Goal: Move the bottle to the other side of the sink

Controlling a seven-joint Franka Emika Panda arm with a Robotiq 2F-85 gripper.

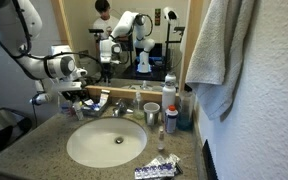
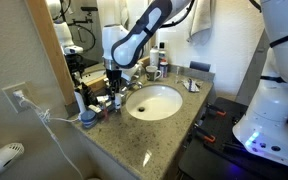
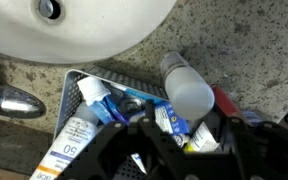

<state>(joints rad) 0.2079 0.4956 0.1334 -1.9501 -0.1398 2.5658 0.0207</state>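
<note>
The white oval sink shows in both exterior views (image 1: 119, 143) (image 2: 154, 102), and its rim fills the top of the wrist view (image 3: 84, 30). A white bottle (image 3: 184, 85) stands among toiletries beside the basin, near the chrome faucet (image 3: 9, 100). My gripper (image 3: 184, 128) hangs right over it with its fingers spread wide, one on each side of the bottle and not touching it. In the exterior views the gripper (image 1: 79, 92) (image 2: 112, 85) is low over the clutter beside the sink, and the bottle is hard to pick out there.
A grey mesh tray (image 3: 79, 85) with tubes, one marked 50 (image 3: 69, 135), lies under the gripper. On the sink's other side stand a tall bottle (image 1: 169, 92), a cup (image 1: 151, 113) and a small bottle (image 1: 170, 122). A packet (image 1: 156, 168) lies at the front and a towel (image 1: 219, 50) hangs nearby.
</note>
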